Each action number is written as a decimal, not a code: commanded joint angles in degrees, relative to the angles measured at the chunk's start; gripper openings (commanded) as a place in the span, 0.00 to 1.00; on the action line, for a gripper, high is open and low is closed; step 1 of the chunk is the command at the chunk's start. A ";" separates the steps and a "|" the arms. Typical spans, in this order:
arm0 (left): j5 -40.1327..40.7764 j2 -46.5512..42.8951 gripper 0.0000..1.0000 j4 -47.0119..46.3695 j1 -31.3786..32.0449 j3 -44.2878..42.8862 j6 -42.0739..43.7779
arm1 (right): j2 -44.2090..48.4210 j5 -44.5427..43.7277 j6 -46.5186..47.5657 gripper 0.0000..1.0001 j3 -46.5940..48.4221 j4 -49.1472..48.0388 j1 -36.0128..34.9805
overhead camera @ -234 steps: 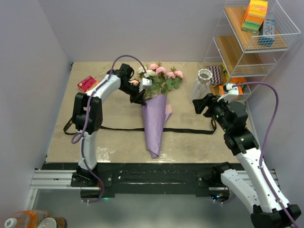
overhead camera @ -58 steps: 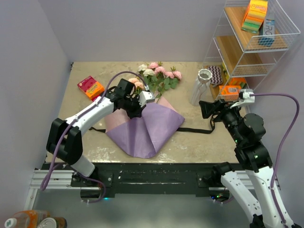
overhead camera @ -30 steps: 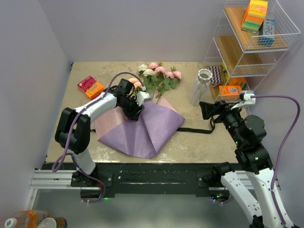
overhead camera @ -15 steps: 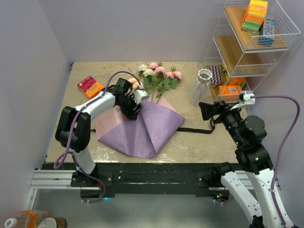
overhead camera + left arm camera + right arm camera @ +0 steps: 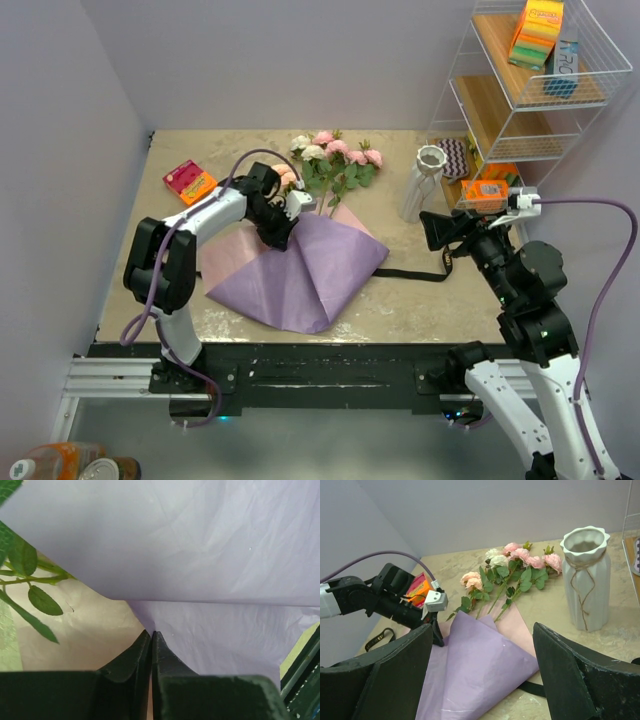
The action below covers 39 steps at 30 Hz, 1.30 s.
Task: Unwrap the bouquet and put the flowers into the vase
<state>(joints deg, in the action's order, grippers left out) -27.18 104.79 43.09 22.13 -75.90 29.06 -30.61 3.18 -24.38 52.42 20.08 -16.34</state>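
Two tools: left tool is clenching shut at the paper fold, right tool is hanging released; flowers are wanting a low stem grip.

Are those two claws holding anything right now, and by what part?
Right gripper: open, holding nothing. Left gripper: shut at the edge of the purple paper; whether it actually pinches that edge cannot be told.

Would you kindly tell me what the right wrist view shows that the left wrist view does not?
Only the right wrist view: the white vase, the rose heads, an orange box and the open right hand. Only the left wrist view: the left hand, fingertips closed together, close up. Both: the purple paper, green leaves and tan table.
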 commanded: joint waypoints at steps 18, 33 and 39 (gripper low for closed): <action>-4.39 -17.42 0.00 3.05 5.28 1.36 4.51 | -1.20 0.69 0.65 0.84 6.54 -1.35 0.17; -18.52 -38.78 0.00 11.31 12.50 13.23 19.89 | -5.77 -2.30 4.25 0.85 15.68 1.45 0.17; -21.95 -43.18 0.00 26.49 12.94 15.87 37.53 | -8.76 -2.83 5.57 0.85 18.76 3.74 0.17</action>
<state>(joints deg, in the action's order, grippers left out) -44.25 64.86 57.12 34.68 -61.06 51.48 -37.45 1.17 -21.02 67.92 22.48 -16.34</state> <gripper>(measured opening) 0.014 0.848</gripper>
